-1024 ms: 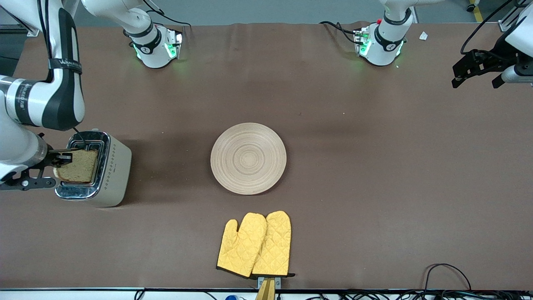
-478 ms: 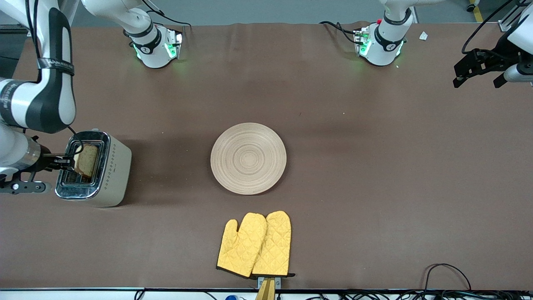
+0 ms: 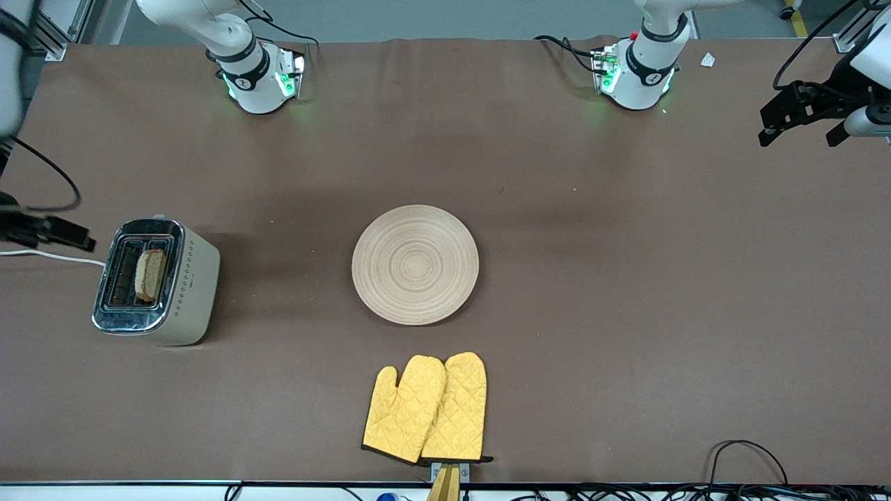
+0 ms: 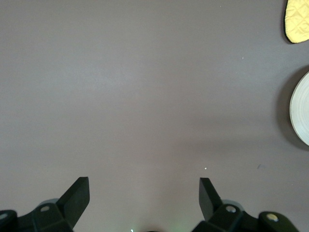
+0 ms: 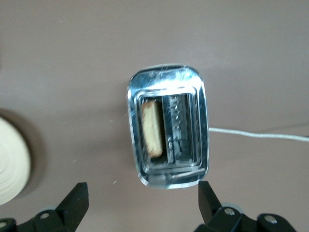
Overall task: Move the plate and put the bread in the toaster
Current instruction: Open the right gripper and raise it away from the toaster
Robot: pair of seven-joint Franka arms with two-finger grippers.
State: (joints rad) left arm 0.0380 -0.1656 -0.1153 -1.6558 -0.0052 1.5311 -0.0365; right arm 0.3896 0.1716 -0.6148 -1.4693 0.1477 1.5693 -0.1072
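From the front camera, the toaster (image 3: 156,282) sits at the right arm's end of the table (image 3: 626,278). It is cream with a shiny top and little dots on its side. The bread (image 3: 149,274) stands in the slot closer to the plate, brown with a darker crust, its top edge poking out. A white cord (image 3: 49,257) runs from the toaster off the table's edge. The plate (image 3: 415,264) lies flat in the middle, round and pale, with ring lines. Two yellow mitts (image 3: 426,409) lie side by side, nearer the camera than the plate. The table has a brown cover. The right gripper (image 3: 45,232) is up beside the toaster, at the table's edge. The left gripper (image 3: 804,111) hangs over the left arm's end of the table.

In the left wrist view, the left gripper (image 4: 144,195) is spread wide and holds nothing. Below it is bare brown cover. The plate's (image 4: 300,116) edge and a mitt (image 4: 297,21) tip show at the side.

In the right wrist view, the right gripper (image 5: 143,202) is spread wide too, with nothing in it. The toaster (image 5: 168,131) is below, with the bread (image 5: 153,127) down in one slot. The other slot has only wires. The cord (image 5: 256,134) trails away, and the plate (image 5: 12,162) peeks in at the edge.
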